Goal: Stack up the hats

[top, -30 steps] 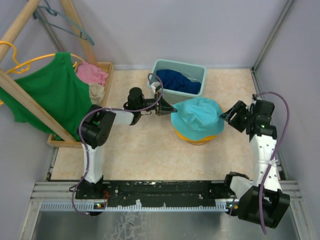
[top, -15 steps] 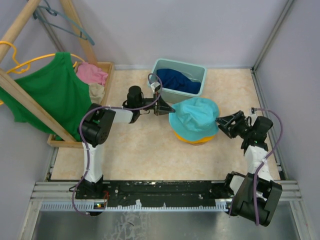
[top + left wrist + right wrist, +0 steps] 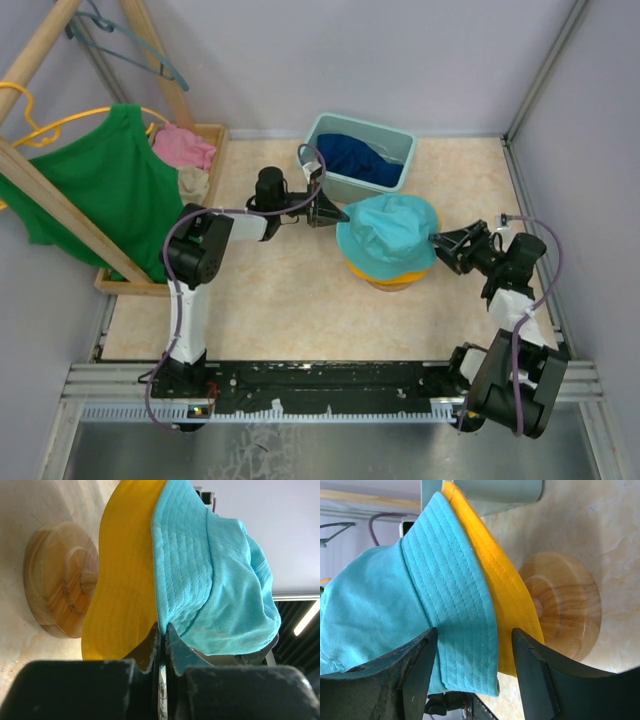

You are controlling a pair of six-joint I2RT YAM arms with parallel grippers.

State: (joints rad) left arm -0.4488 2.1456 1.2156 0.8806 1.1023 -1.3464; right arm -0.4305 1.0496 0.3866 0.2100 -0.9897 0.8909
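Hats counted on the one wooden stand [image 3: 55, 580]: two. The teal hat [image 3: 388, 228] sits on top of the orange-yellow hat [image 3: 396, 277]; from above the yellow brim shows as a rim at the stack's 6 o'clock and 2 o'clock edges. The stand is on the counter [image 3: 290, 300], right of centre. A third, the navy blue hat [image 3: 362, 160], lies crumpled in the one pale teal bin [image 3: 335, 187], at 12 o'clock from the stack. One pink bundle [image 3: 183, 147] lies in the one wooden tray [image 3: 217, 140] toward the counter's 10 o'clock corner; I cannot tell from here whether it is a hat. One green tank top [image 3: 100, 185] hangs at 9 o'clock. Left jaws: at the teal hat's 10 o'clock, closed tight and pinching the edge of the teal brim where it meets the yellow one. Right jaws: at the stack's 3 o'clock, standing apart, one finger [image 3: 415, 672] to each side of both brims, gripping nothing.
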